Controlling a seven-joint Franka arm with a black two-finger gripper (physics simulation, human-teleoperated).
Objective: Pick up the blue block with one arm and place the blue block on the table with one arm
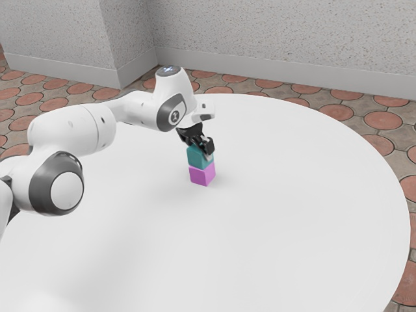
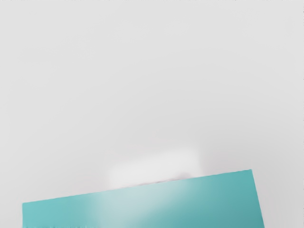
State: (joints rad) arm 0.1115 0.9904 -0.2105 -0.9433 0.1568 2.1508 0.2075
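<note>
In the exterior view my gripper (image 1: 204, 148) is down at the top of the teal-blue block (image 1: 199, 157), overlapping its upper part on the exterior view's right. That block rests on a magenta block (image 1: 202, 174), which stands on the white table (image 1: 279, 214). The wrist view has the blue block (image 2: 156, 204) large and close under my hand, slightly turned, with the pale table (image 2: 152, 85) beyond it. My hand partly covers the block's top, and its grip on the block cannot be made out.
The round table's curved edge (image 1: 392, 162) runs along the exterior view's right, with tiled floor (image 1: 383, 121) outside it. A grey wall (image 1: 279, 39) stands behind. My arm reaches over the table from the exterior view's left.
</note>
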